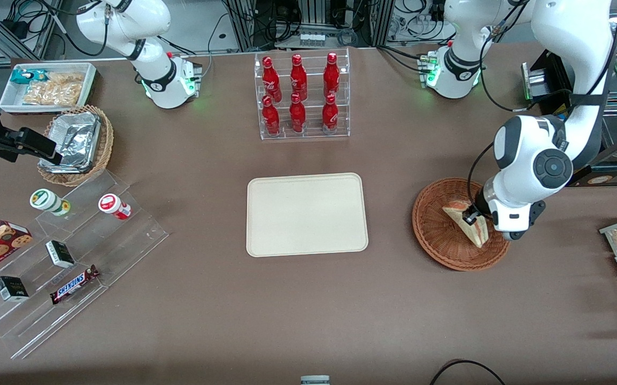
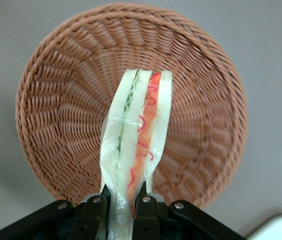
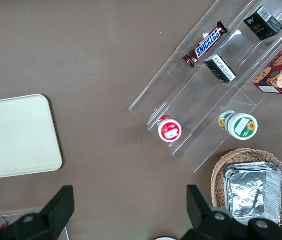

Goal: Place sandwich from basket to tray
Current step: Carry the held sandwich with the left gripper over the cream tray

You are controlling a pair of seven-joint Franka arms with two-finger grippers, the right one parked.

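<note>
Left wrist view, tool (image 2: 123, 202) clamped on sandwich (image 2: 138, 130) edge, wedge above basket (image 2: 61, 90), tray (image 1: 307, 214) apart.

- Basket (image 2: 71, 100): reddish-brown woven wicker.
- Sandwich (image 2: 138, 130) in the black gripper (image 2: 122, 207): pale bread, with green, orange and red filling stripes.
- Tray (image 1: 307, 214): plain cream-beige.
- Table (image 1: 308, 310): brown.
</note>
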